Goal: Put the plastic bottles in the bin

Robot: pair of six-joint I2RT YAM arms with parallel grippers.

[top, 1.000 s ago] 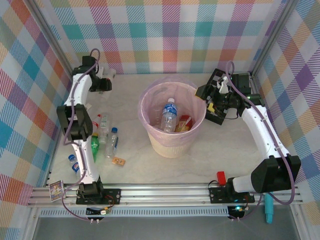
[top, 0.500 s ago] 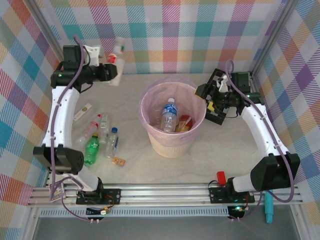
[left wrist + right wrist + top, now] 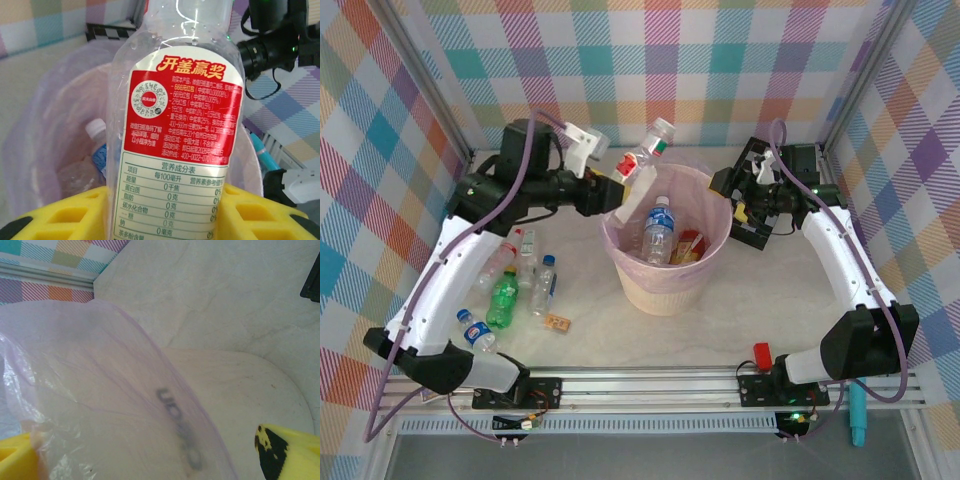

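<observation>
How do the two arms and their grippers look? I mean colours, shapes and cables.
The left arm and the right arm have white tube-like links joined by rounded black joints, and a thin purple cable runs along each. The left gripper and the right gripper are black with blocky yellow fingers. One right finger bears black smudges.

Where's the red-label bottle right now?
Top view, left of centre: the red-label bottle is clamped in the left tool, tilted above the bin's left rim.
</observation>
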